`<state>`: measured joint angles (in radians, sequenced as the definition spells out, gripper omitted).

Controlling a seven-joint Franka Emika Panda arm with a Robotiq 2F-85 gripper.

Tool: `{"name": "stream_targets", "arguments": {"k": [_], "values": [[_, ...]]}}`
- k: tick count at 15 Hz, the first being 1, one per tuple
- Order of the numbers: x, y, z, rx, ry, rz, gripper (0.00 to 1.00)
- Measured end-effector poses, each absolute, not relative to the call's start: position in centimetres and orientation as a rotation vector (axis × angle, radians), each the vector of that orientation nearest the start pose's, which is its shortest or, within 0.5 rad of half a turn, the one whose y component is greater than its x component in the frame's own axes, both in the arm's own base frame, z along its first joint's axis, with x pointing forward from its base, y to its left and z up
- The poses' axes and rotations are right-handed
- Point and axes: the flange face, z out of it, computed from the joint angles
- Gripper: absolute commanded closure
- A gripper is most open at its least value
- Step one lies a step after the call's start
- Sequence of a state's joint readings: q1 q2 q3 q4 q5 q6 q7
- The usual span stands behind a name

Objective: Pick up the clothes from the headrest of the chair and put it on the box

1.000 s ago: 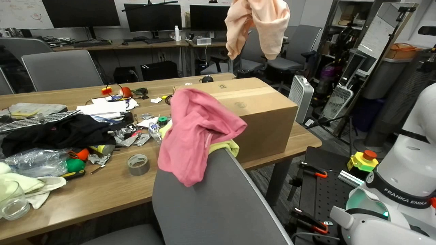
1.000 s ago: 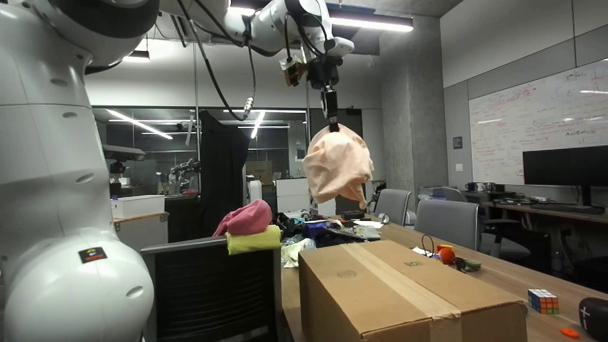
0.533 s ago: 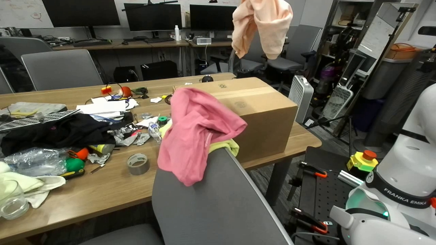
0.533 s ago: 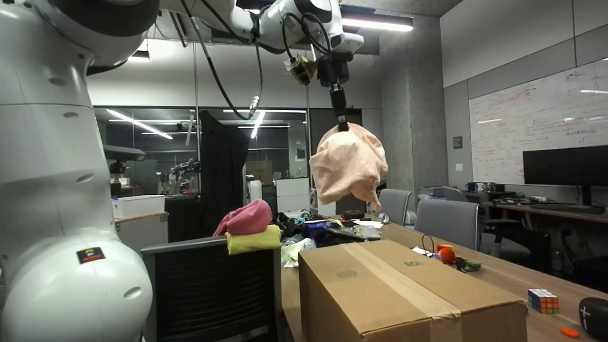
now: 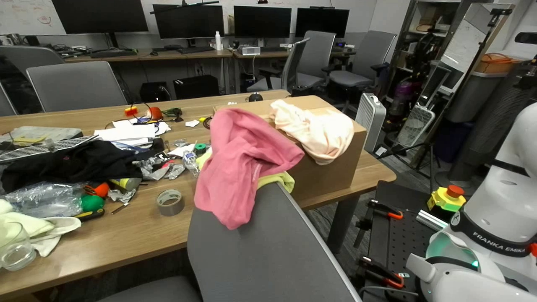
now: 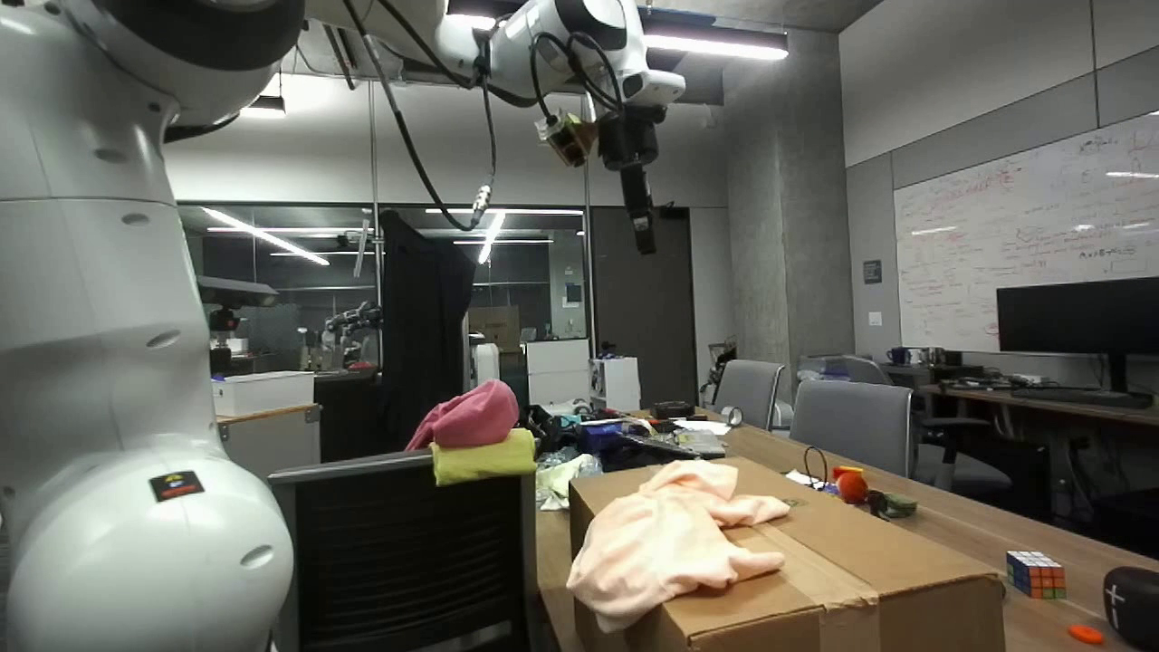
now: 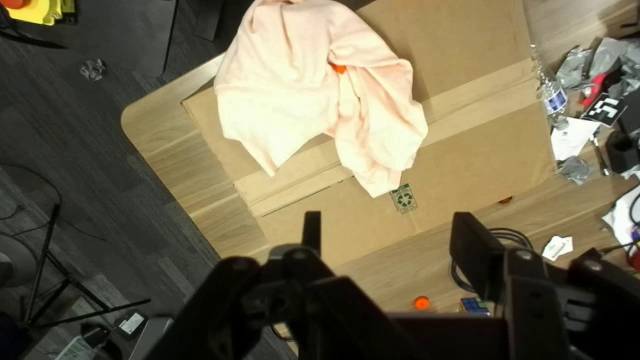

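The peach clothes [image 5: 319, 132] lie crumpled on top of the cardboard box [image 6: 842, 534], with one part hanging over the box's edge. In the wrist view the peach cloth [image 7: 290, 90] spreads across the taped top. My gripper [image 7: 387, 220] is open, its fingers well apart and nothing between them. High above the box, the gripper [image 6: 645, 244] points down, apart from the cloth. Pink clothes [image 5: 245, 167] and a yellow cloth [image 6: 484, 457] rest over the top of the grey chair's back [image 5: 272, 247].
A roll of tape [image 5: 170, 202], a black garment [image 5: 71, 167] and other clutter cover the wooden table [image 5: 121, 247] beside the chair. Near the box are a puzzle cube [image 6: 1035, 575] and a black speaker [image 6: 1132, 607]. A white fan [image 5: 371, 121] stands behind the box.
The jaws have opened and let go of the peach clothes, which dropped from the air onto the box. Before that, the arm held them above the box; the pink and yellow cloths stayed put.
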<state>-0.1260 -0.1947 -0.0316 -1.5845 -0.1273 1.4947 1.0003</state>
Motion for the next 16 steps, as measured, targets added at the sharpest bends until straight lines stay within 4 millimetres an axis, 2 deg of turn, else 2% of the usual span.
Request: {"name": "stream_targets", "arguments": {"k": [1,3,5,7,10,12,14,16], "values": [[47.3,-8.4,71.0,-2.681,1.752,-0.226,0.00],[47.5,-5.4,70.4,-2.749,1.669,-0.203,0.00],[47.3,-0.3,69.5,-2.855,1.526,-0.172,0.00],[46.4,6.0,68.7,-2.964,1.358,-0.161,0.00],[43.9,15.6,67.8,-3.110,1.077,-0.184,0.00],[42.0,21.2,66.9,-3.187,0.891,-0.200,0.00],[40.9,25.3,65.8,-3.252,0.725,-0.208,0.00],[40.7,28.1,64.5,-3.305,0.593,-0.208,0.00]]}}
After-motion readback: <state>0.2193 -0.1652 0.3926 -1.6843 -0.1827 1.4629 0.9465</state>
